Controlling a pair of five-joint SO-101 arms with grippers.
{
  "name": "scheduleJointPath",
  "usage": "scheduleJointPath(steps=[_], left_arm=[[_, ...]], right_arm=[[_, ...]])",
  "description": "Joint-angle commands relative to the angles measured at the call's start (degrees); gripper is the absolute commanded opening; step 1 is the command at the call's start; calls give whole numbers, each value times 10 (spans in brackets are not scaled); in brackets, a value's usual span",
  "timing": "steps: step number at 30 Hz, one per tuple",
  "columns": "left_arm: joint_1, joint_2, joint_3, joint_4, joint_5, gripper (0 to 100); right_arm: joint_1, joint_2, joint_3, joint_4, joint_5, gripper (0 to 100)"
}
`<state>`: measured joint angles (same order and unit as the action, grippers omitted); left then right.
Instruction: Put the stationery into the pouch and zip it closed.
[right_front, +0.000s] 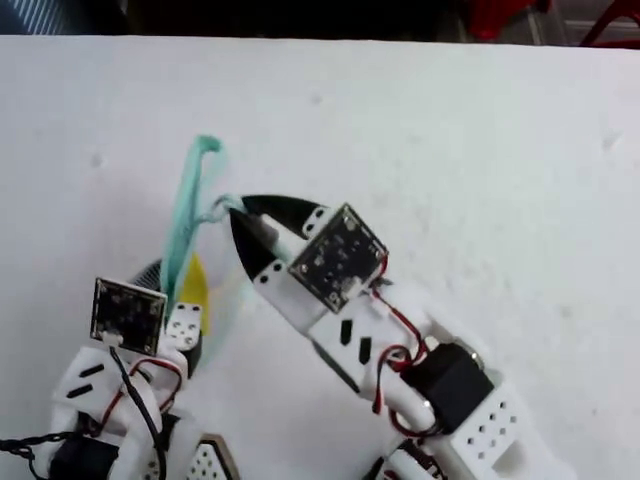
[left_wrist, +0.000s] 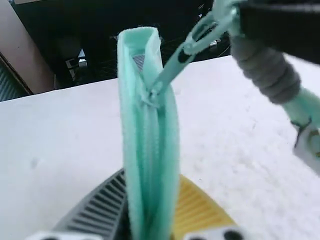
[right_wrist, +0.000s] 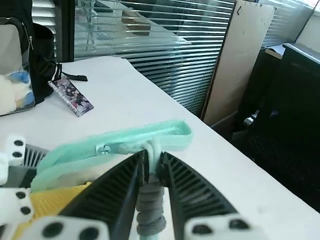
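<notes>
A mint-green pouch (right_front: 188, 205) stands on its edge on the white table (right_front: 450, 150). My left gripper (right_front: 186, 298) is shut on the pouch's near end, which sits between the grey finger (left_wrist: 97, 210) and the yellow finger (left_wrist: 200, 212). The zipper slider (left_wrist: 150, 95) is about midway along the pouch. From it a mint pull loop (left_wrist: 200, 35) runs to my right gripper (right_front: 238, 212), whose black fingers (right_wrist: 120, 187) are shut on the loop (right_wrist: 152, 149) beside the pouch (right_wrist: 120, 142). A grey wrapped cord (right_wrist: 150, 210) hangs between them.
A dark bag (right_wrist: 20, 60) with a printed tag (right_wrist: 72, 95) lies farther off on the table. The table's edge (right_wrist: 220, 145) runs close behind the pouch, with window blinds and a board beyond. Open tabletop spreads to the right in the high view.
</notes>
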<state>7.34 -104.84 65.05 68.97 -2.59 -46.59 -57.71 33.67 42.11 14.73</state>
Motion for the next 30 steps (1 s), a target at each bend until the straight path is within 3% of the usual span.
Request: scheduleJointPath(steps=[1,8,12,18,22,27,30], left_arm=[[15,0,-27,1,-8,21],[92,0,-30,38,-72,20],[95,0,-37,41,-77,20],[95,0,-35,40,-76,20],[95,0,-35,40,-76,20],[95,0,-35,40,-76,20],[95,0,-35,40,-76,20]], right_arm=[[7,58,-81,-17,6,16],[39,154,-178,-14,6,16],[95,181,-182,7,6,16],[122,119,-172,161,4,17],[109,45,-91,189,4,33],[39,-64,35,141,4,230],[1,-107,96,114,6,200]])
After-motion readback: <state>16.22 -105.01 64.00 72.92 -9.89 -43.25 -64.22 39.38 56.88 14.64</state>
